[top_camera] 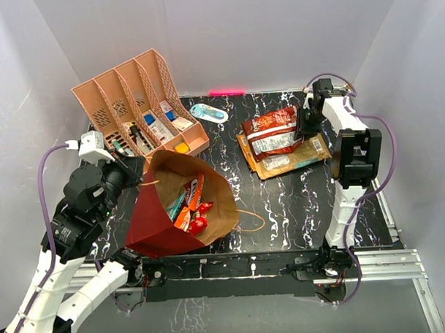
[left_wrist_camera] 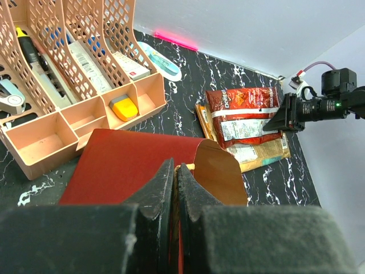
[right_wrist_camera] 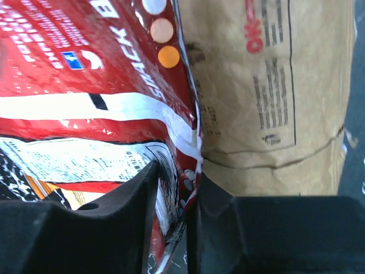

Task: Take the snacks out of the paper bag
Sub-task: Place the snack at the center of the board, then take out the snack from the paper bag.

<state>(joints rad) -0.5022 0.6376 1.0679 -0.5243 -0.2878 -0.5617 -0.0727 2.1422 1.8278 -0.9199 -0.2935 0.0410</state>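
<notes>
The dark-red paper bag (top_camera: 155, 227) lies tilted open on the marble table, with several snacks (top_camera: 191, 208) showing inside its brown mouth. My left gripper (left_wrist_camera: 175, 171) is shut on one of the bag's tan cord handles, the cord pinched between its fingers. At the back right a red-brown snack packet (top_camera: 272, 132) lies on top of a gold packet (top_camera: 295, 160). My right gripper (right_wrist_camera: 177, 182) sits at the red packet's (right_wrist_camera: 85, 68) right edge, jaws a narrow gap apart, with the packet's crinkled edge still between them. The gold packet (right_wrist_camera: 262, 85) lies under it.
A peach slotted organizer (top_camera: 140, 111) stands at the back left, close behind the bag. A light-blue oval object (top_camera: 208, 113) lies beside it. The bag's other tan cord handle (top_camera: 250, 220) trails toward the front edge. White walls enclose the table.
</notes>
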